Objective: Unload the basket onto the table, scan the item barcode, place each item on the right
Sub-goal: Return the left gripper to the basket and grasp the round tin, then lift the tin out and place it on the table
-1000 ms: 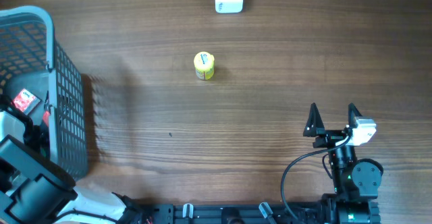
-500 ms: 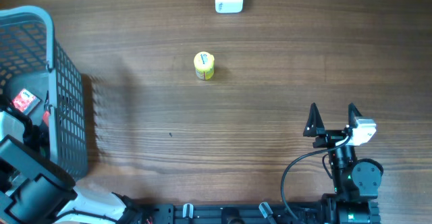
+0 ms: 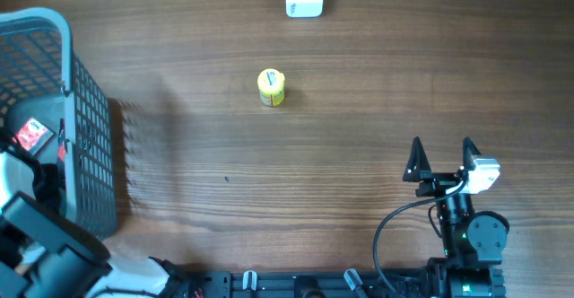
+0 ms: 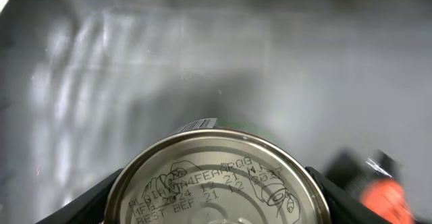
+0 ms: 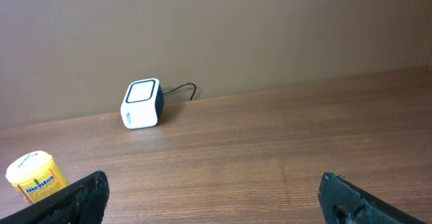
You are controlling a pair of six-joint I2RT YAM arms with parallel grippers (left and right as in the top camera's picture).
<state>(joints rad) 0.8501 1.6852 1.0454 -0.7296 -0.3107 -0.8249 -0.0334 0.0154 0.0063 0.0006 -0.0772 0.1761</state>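
Reaches left gripper down into grey mesh basket at left edge of wooden table, pinching silver metal can between jaws. Rests right gripper near front right corner with jaws spread, facing far edge.

Bright even light over table, soft striped shadow beside basket, left wrist view dim, smeared glare behind can

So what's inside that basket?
A can and a red packet show. The left arm covers the rest of the basket floor.
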